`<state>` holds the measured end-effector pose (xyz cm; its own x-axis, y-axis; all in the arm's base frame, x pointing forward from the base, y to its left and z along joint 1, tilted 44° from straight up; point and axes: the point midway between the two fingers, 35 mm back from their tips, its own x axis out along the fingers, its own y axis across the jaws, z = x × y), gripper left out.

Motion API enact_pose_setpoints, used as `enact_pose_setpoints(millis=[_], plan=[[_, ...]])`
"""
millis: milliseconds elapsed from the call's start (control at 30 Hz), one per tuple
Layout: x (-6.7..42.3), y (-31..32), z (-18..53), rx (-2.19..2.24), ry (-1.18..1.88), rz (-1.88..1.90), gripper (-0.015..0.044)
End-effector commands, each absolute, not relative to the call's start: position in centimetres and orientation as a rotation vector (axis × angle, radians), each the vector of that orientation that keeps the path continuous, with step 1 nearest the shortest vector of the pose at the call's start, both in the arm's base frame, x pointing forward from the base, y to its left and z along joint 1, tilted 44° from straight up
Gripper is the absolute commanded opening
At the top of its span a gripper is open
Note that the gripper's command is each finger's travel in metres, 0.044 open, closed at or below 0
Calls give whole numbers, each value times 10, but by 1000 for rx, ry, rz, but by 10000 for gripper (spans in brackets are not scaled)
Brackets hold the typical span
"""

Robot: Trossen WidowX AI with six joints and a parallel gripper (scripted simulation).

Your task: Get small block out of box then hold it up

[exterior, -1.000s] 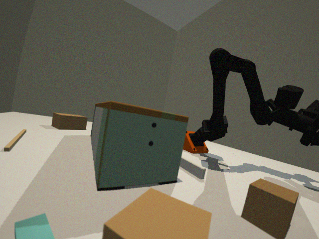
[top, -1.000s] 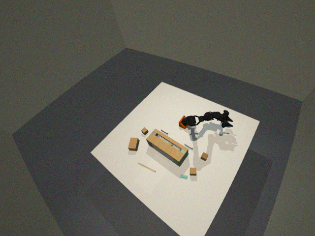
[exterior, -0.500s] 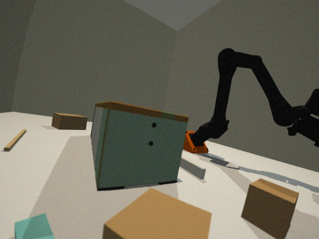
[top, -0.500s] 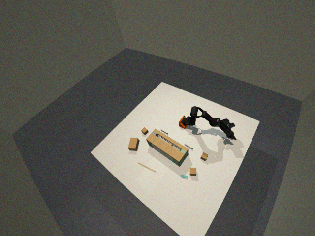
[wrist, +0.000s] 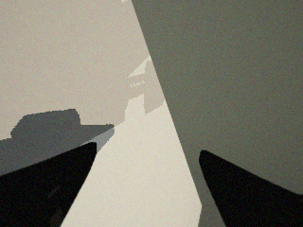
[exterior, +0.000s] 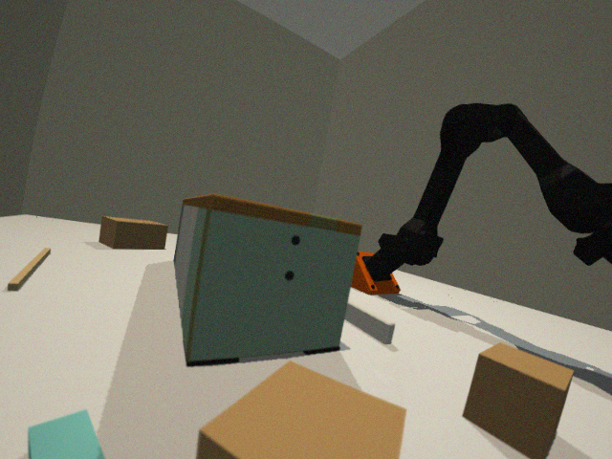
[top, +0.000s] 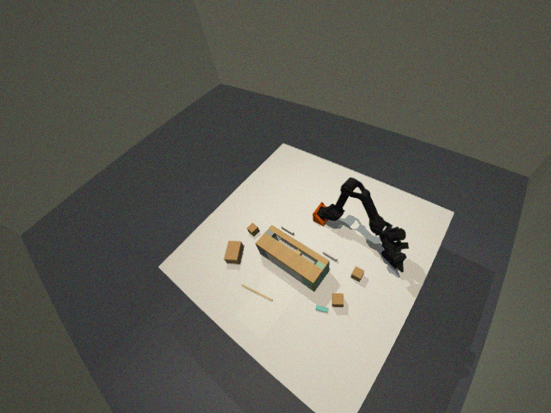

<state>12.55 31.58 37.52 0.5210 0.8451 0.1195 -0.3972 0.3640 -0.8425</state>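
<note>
white table (top: 284, 355): box (top: 291, 256) long axis diagonal; hand (top: 397, 259) open, well apart.

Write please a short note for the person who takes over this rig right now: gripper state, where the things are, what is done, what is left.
Gripper: open, empty, low near the table's edge, far from the box; the wrist view shows only table and wall between the fingers.
Box: upright in mid-table, end wall facing the exterior camera.
Block: not clear in any view; seemingly not out on the table, so probably on its shelf inside.
Loose items: stick, two grey bars, four tan cubes, one teal piece.
Done: nothing visible.
Left: work the block out at the open end, avoid the pocket, pick it up, hold it high and still.
</note>
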Motion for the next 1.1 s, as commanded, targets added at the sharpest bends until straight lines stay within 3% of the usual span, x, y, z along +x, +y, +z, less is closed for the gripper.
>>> enact_pose_setpoints(millis=[0,333,633,1067], plan=[[166,303,374,-952,-538,806,400],[256,246,357,-1133,-294,683,400],[325,158,329,-1207,23,576,400],[362,17,271,-1156,519,460,400]])
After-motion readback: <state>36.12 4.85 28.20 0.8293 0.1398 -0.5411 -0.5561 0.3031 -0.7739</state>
